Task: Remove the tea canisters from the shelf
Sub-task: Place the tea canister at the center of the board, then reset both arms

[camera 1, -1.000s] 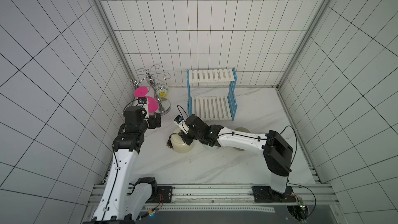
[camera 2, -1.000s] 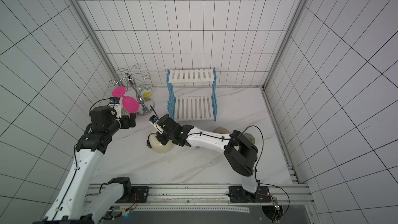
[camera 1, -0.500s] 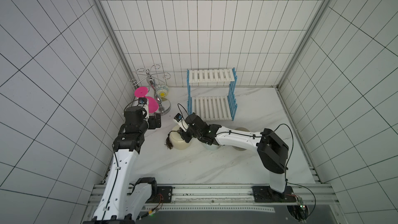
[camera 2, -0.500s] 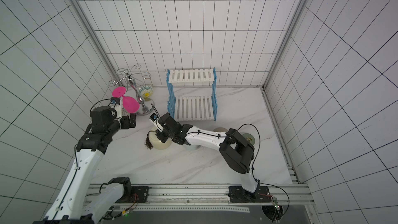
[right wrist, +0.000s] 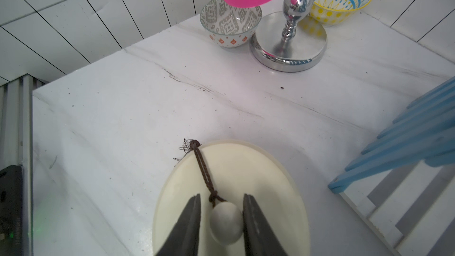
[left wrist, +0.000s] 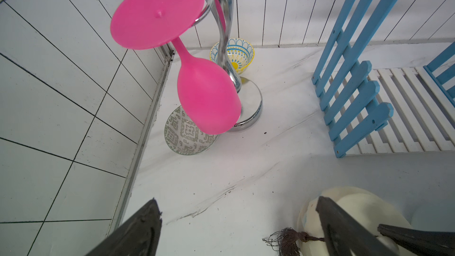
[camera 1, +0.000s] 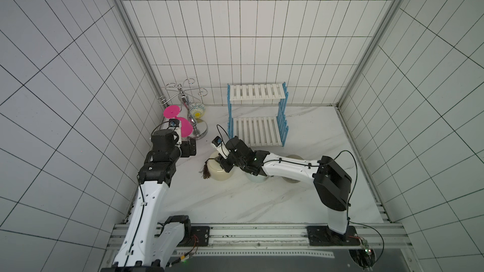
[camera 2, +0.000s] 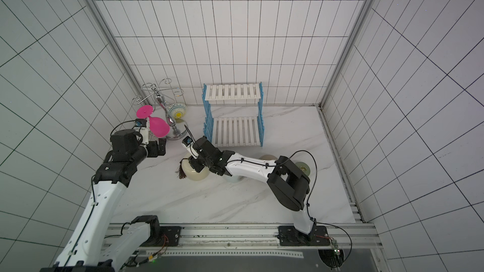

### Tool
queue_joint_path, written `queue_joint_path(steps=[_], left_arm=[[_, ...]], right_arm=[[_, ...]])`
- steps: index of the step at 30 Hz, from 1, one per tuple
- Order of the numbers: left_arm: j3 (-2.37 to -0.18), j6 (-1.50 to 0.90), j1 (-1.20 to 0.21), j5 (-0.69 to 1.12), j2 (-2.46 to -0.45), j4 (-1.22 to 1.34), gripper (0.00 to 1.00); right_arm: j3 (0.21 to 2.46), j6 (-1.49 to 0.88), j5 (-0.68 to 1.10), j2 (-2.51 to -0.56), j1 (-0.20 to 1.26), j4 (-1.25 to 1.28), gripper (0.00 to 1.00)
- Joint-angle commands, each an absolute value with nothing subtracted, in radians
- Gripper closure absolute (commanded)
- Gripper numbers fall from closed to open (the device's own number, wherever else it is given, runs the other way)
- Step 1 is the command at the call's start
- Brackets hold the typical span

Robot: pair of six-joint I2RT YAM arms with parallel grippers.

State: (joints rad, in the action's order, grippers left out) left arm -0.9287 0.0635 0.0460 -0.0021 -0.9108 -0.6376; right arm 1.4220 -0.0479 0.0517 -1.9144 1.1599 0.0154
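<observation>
Plainly, the cream jar (camera 1: 218,175) is off the shelf (camera 1: 255,95) and stands on the surface (camera 1: 235,205), left of its middle and just in front of the shelf's front left foot. The pale blue jar (camera 1: 255,178), tan jar (camera 1: 294,156) and green jar (camera 2: 303,169) sit in a loose row to its right, partly under the right arm. Both shelf boards are bare.

The right jaws flank the lid's round knob (right wrist: 225,225), spread slightly wider than it, with a sliver of gap on one side, so nothing is pinched. The left jaws hang wide apart over bare surface near the left edge, holding nothing.

The jar looks like glazed ceramic — rigid, fairly heavy for its size, slick and easily chipped. The knob is the natural hold, since the body seems too broad for the jaws. The lid probably only rests on the jar, so a lift there needs to be slow and upright. The tassel (camera 1: 206,173) is soft and may snag.

A second ago the jar stood on much the same spot, with the jaws closer together on the knob — they have since parted. The left arm has not moved.
</observation>
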Motion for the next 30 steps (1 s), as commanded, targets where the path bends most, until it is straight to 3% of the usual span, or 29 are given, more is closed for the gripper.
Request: queue_joint_path(steps=[1, 12, 18, 22, 30], left_arm=[[-0.91, 0.064, 0.043, 0.007, -0.913, -0.588, 0.01], [-0.864, 0.024, -0.025, -0.114, -0.959, -0.474, 0.01], [-0.82, -0.009, -0.002, -0.069, -1.032, -0.347, 0.01], [-0.744, -0.08, 0.067, 0.022, -1.078, -0.177, 0.01], [-0.575, -0.109, 0.075, 0.092, -1.178, 0.227, 0.01]], right_arm=[[1.463, -0.044, 0.056, -1.825, 1.184, 0.055, 0.58], [1.38, -0.037, -0.081, -1.63, 1.14, -0.029, 0.37], [1.266, -0.09, -0.124, -1.477, 1.03, -0.072, 0.19], [1.198, -0.099, -0.179, -1.382, 0.953, -0.124, 0.13], [1.016, -0.083, -0.291, -1.186, 0.799, -0.157, 0.08]])
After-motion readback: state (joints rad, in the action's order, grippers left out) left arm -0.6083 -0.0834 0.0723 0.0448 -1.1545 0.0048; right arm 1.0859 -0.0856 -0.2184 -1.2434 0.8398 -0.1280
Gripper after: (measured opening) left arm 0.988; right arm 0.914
